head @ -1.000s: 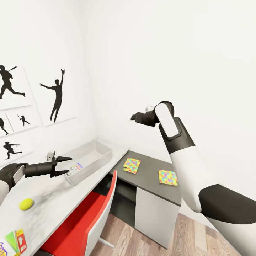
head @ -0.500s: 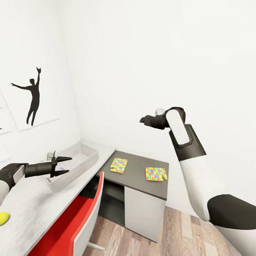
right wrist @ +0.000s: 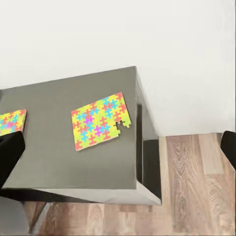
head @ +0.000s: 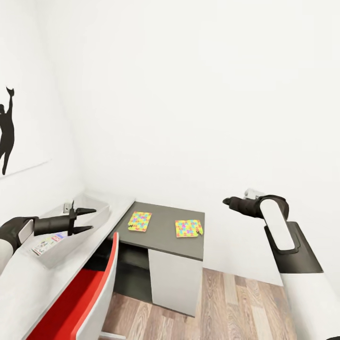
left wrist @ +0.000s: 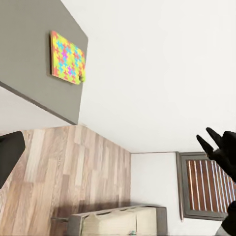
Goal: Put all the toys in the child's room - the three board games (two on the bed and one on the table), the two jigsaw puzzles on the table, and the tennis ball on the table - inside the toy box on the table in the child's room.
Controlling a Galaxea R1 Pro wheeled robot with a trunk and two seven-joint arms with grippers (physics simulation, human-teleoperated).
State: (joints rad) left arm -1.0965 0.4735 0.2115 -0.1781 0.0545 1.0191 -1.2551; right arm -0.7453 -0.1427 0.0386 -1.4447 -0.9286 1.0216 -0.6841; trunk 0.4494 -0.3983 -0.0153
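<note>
Two colourful jigsaw puzzles (head: 140,221) (head: 188,228) lie flat on the dark grey table (head: 163,238); the right wrist view looks down on one puzzle (right wrist: 100,121) and the edge of the other (right wrist: 10,122). The grey toy box (head: 75,233) stands on the white desk, with a small colourful flat item (head: 47,244) at its near end. My left gripper (head: 89,220) hovers open and empty over the box's near side. My right gripper (head: 225,201) is held in the air to the right of the dark table, its fingers (right wrist: 11,155) wide apart and holding nothing.
A red chair (head: 89,297) is pushed against the white desk (head: 23,288). White walls close the corner behind both tables, with a black silhouette print (head: 5,127) on the left. Wooden floor (head: 236,307) lies open to the right of the dark table.
The view has swung right, so the tennis ball and the cards on the desk's near end have left the picture. My right arm has come down lower. The left gripper holds its pose.
</note>
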